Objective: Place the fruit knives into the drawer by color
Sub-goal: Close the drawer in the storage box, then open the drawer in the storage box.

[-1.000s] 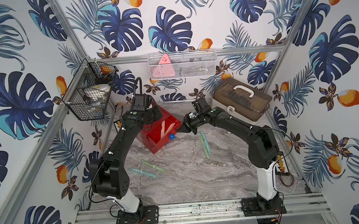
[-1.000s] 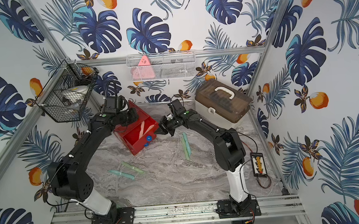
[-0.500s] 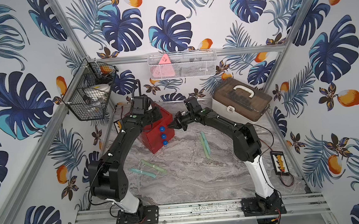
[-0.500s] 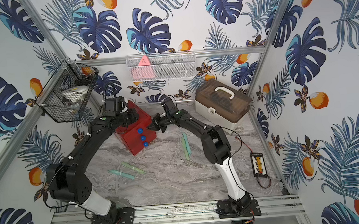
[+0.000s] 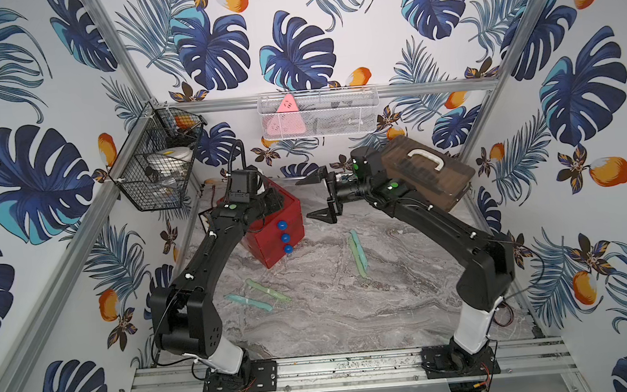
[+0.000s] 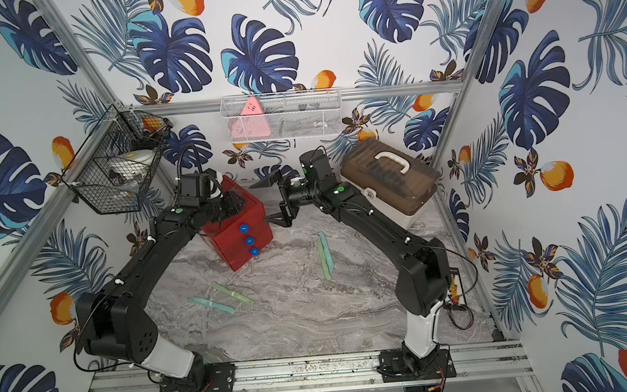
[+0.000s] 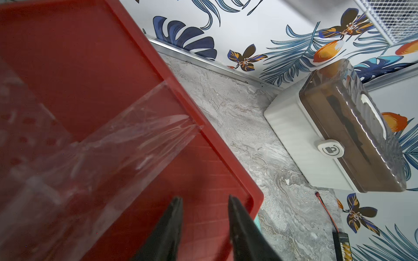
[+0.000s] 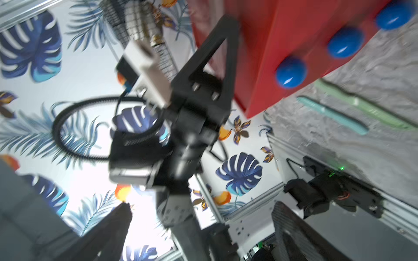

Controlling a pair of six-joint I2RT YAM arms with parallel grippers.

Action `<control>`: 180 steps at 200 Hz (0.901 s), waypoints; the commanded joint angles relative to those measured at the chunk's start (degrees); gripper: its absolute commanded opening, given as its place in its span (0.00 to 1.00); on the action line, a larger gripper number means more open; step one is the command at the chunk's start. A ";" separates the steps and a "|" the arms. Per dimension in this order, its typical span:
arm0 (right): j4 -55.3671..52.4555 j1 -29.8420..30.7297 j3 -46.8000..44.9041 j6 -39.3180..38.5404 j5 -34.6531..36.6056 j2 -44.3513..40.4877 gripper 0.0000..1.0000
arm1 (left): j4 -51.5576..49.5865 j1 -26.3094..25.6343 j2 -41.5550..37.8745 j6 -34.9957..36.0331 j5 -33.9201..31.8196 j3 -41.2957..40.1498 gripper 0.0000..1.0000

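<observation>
The right gripper (image 5: 302, 199) hangs spread wide, empty, beside the red drawer (image 5: 266, 242). The left gripper (image 7: 204, 198) sits over its top, jaws partly apart, seemingly empty; four fruit knives (image 5: 359, 256) lie on the table (image 5: 352, 316)

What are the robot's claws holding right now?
Nothing. Both are open and empty: the right gripper in the air, the left gripper over the drawer.

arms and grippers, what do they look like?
The left arm and right arm are matte black, white base sleeves, green dot near each wrist. The left gripper and right gripper have black triangular open-frame fingers. A ribbed black cable loops at the left wrist.
</observation>
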 commanded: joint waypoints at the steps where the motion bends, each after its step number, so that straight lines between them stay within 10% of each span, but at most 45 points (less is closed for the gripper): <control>1: -0.15 -1.32 -3.87 5.17 -0.89 -5.85 1.00 | -6.73 0.13 1.51 0.20 0.53 0.05 0.46; 180: 5.68 -14.45 -14.92 3.43 -12.25 -10.35 1.00 | 0.26 -6.90 3.98 -0.10 1.87 -4.18 0.58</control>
